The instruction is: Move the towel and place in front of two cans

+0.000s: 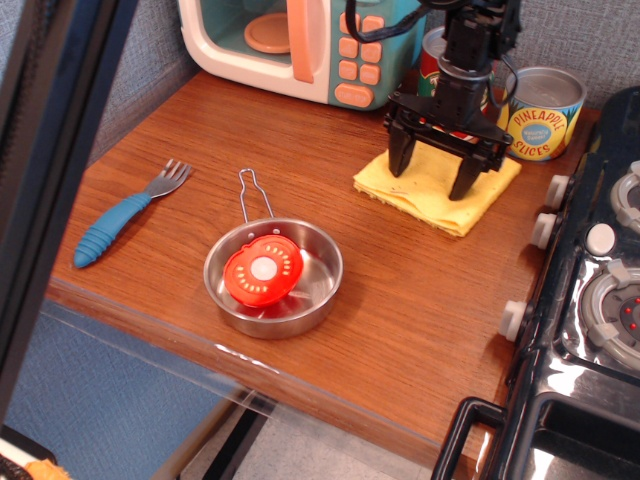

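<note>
The bright-yellow towel (441, 203) lies flat on the wooden counter, just in front of the two cans. The yellow and blue "Pineapple Slices" can (541, 118) stands at the back right. The red and white tomato sauce can (429, 62) is to its left, mostly hidden behind my arm. My gripper (432, 181) points down with its black fingers (400, 158) spread wide. Their tips rest on the towel's top and nothing is pinched between them.
A steel pan (322, 291) holding a red-orange disc (262, 271) sits near the front middle. A blue-handled fork (125, 215) lies at the left. A toy microwave (300, 45) stands at the back. A black stove (600, 300) borders the right. A dark blurred bar (50, 150) crosses the left foreground.
</note>
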